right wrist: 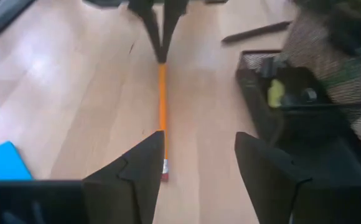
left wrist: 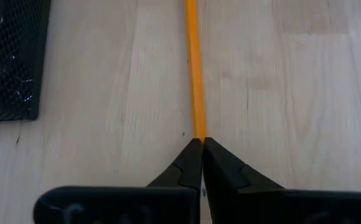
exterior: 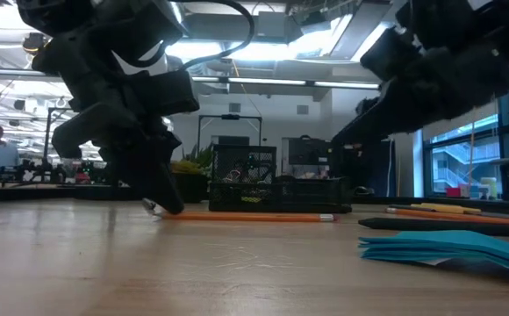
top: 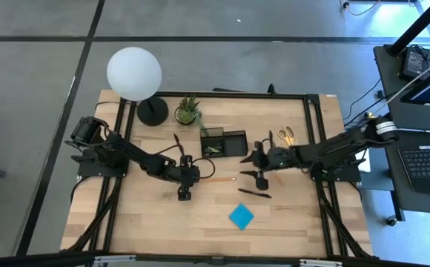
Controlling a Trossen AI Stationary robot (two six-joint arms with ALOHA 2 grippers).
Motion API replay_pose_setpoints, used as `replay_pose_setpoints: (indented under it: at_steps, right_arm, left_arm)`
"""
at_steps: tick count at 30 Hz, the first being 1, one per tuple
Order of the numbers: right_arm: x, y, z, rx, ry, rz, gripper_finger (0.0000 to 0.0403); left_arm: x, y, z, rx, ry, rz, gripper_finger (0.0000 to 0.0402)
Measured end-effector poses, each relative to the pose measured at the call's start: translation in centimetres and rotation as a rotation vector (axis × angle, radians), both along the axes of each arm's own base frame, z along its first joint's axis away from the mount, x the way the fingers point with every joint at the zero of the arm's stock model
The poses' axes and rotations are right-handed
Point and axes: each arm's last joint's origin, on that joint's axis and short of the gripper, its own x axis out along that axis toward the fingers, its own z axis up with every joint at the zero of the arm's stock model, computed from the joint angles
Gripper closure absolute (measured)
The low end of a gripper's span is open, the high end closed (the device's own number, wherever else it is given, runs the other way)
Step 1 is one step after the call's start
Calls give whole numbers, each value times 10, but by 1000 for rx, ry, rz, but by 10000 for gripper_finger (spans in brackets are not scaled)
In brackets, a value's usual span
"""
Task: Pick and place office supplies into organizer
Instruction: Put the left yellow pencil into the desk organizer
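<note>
Black mesh, the organizer sits mid-table as our landmark, some small supplies already inside. In front of it the orange pencil lies flat, with our left gripper at one end, fingers closed to a point at its tip, presumably to lift it. Our right gripper, beside the organizer, hangs partly open over the eraser end, holding nothing.

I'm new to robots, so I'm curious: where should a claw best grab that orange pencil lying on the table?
Probably at one end, from above, pinching across its thin shaft. The orange pencil lies flat on the table, and the left claw is down at its end.
</note>
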Motion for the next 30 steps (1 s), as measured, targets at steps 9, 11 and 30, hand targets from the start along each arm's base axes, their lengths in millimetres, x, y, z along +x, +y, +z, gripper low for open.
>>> replay_pose_setpoints:
  at_steps: [9,11,30]
  right_arm:
    - [30,7,-18,15,88,-7,203]
    - [34,8,-22,16,104,-9,203]
    - [40,9,-38,1,161,-5,203]
  left_arm:
    - [-1,1,-3,14,15,16,352]
    - [-2,1,-3,17,15,18,340]
    - [-3,0,-3,-30,41,14,318]
